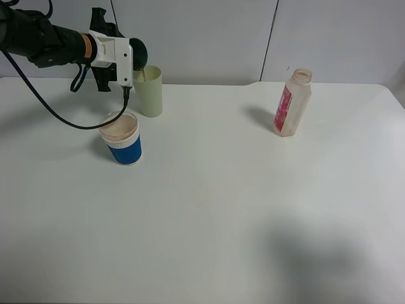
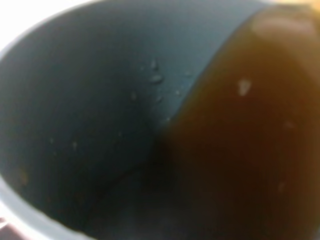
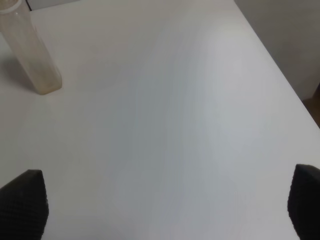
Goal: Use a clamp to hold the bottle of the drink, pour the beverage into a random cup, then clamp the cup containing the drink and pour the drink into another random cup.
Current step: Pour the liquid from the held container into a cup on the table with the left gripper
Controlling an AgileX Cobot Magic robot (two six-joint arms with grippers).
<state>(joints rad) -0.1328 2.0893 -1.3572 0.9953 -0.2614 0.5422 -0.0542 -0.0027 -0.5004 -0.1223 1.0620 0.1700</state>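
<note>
My left clamp [image 1: 128,58] hangs at the back left, shut on the cup containing the drink [image 1: 138,53]. That teal cup is tipped on its side over the mouth of a pale yellow-green tumbler [image 1: 150,92]. The left wrist view looks straight into the cup's dark wall [image 2: 90,115], where the brown beverage [image 2: 240,150] pools toward the rim. The bottle [image 1: 292,104] stands upright and capless at the back right, also seen as the bottle [image 3: 31,52] in the right wrist view. My right gripper [image 3: 165,205] is open, with nothing between its black fingertips [image 3: 22,202], over bare table well short of the bottle.
A blue cup with a white rim [image 1: 122,139] stands just in front of the yellow-green tumbler, under the left arm's black cable [image 1: 69,120]. The white table [image 1: 221,209] stretches forward and to the right. Its right edge [image 3: 280,75] shows in the right wrist view.
</note>
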